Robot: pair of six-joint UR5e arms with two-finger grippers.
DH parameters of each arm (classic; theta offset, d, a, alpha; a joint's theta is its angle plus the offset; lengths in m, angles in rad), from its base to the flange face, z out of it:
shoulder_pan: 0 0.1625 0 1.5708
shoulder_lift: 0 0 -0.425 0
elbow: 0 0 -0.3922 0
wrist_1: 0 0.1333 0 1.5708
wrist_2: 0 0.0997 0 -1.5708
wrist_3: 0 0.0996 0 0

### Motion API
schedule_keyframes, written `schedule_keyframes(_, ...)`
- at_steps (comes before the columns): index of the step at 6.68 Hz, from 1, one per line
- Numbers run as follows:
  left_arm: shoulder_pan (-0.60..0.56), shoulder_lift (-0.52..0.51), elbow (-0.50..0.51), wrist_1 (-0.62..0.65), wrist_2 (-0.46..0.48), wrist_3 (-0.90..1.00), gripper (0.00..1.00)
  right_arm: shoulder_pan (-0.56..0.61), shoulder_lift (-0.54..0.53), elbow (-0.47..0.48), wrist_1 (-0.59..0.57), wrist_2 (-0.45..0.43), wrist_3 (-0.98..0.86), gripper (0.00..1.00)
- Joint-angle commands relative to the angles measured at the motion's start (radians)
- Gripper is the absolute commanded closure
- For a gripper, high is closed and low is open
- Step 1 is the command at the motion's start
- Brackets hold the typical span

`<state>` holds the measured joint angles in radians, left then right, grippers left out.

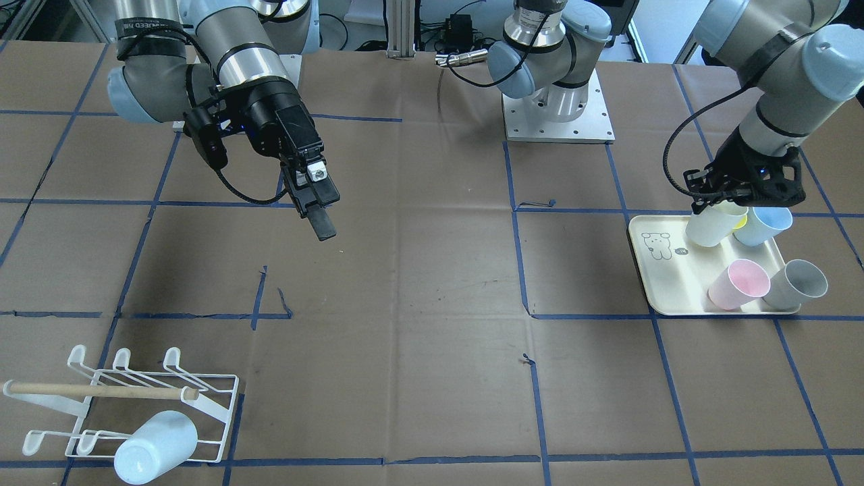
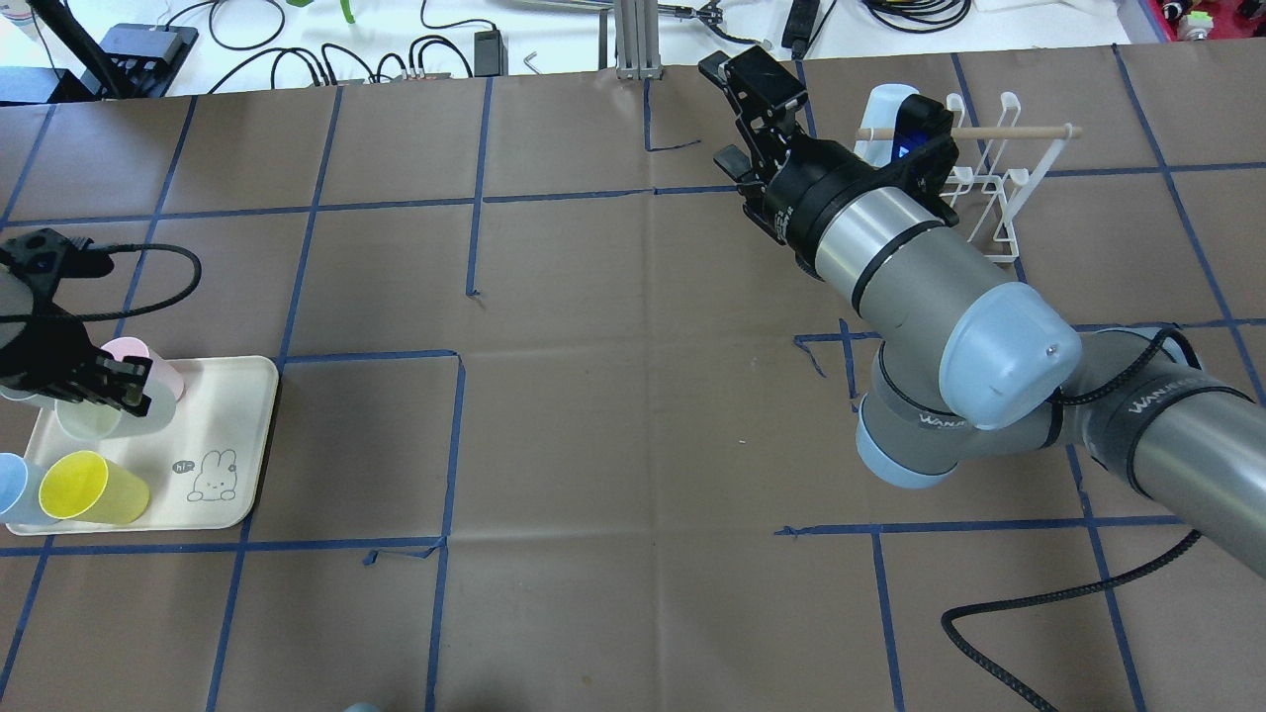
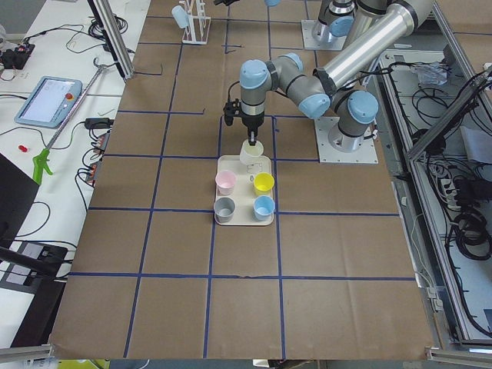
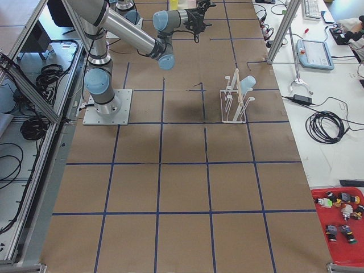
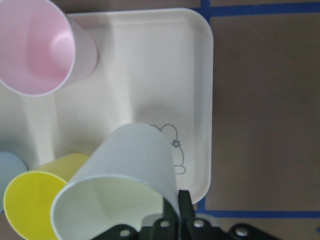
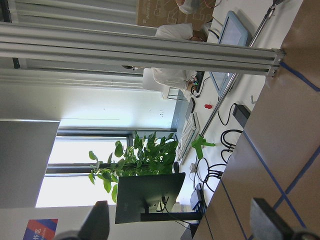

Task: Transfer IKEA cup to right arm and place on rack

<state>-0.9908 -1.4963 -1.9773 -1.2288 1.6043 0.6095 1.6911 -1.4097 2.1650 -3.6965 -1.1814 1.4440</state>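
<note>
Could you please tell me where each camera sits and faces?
Front-facing: across table, facing robot; right arm, left arm mirrored.
Overhead: behind robot, looking forward and down; both arms.
Exterior left: table's left end; left arm nearer.
Exterior right: opposite end; right arm nearer.
Left wrist: looks down; left gripper holds white cup over tray.
Right wrist: faces the room; fingertips only.
Front-facing and overhead share rack and tray.

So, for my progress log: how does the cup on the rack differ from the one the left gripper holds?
The rack cup is pale blue; the held cup is whitish. The rack cup sits on a prong of the rack; the held cup is pinched at its rim by the left gripper over the tray. Both are plain, tilted tumblers.
</note>
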Motion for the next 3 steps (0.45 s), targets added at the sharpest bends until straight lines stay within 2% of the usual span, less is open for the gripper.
schedule_keyframes(1, -0.032, -0.054, 0.259, -0.173, -0.085, 0.007, 1.0, 0.005, 0.001, 0.002, 0.019, -0.015, 0.016, 0.0)
schedule_keyframes(2, -0.078, -0.115, 0.362, -0.176, -0.139, 0.018, 1.0, 0.007, 0.0, 0.002, 0.02, -0.015, 0.015, 0.0)
schedule_keyframes(3, -0.139, -0.152, 0.435, -0.16, -0.261, 0.033, 1.0, 0.007, 0.001, 0.002, 0.02, -0.015, 0.015, 0.0)
